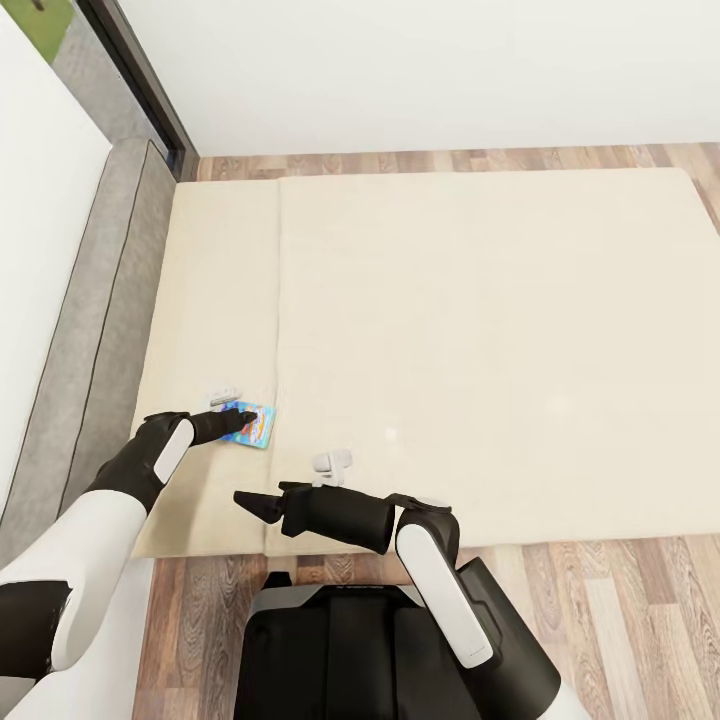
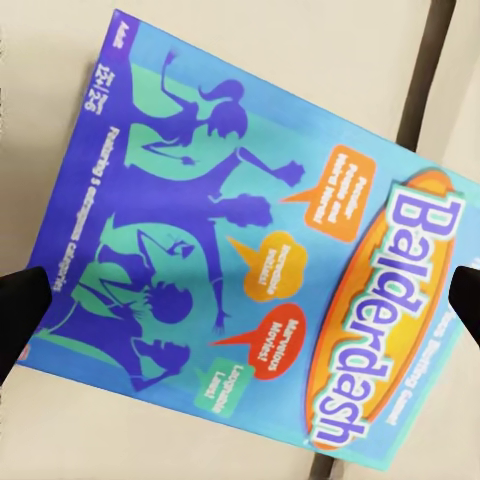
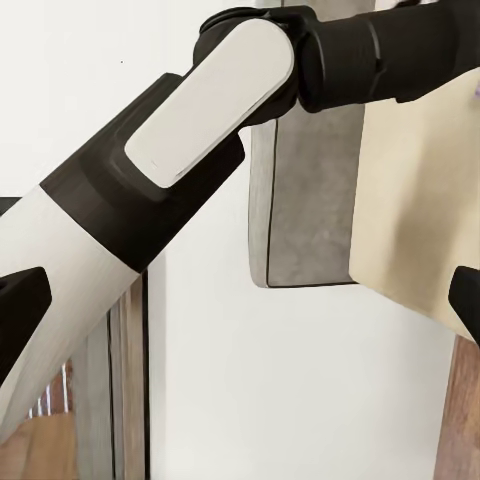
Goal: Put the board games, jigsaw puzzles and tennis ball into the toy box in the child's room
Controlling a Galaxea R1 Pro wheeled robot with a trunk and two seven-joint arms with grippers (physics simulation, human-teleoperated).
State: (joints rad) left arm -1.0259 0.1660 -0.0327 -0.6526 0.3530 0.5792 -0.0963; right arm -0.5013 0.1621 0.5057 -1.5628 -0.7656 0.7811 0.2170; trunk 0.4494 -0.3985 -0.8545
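the blue board game (image 2: 250, 240) (lettered balderdash) lies flat on the bed (image 1: 480, 330) near the mattress seam, beneath the left hand (image 1: 244, 417), fingers spread; the right hand (image 1: 242, 499) hovers spread nearby.

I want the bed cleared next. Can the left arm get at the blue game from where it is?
Probably yes: the left tool is right above the blue game on the bed, open, with nothing between.
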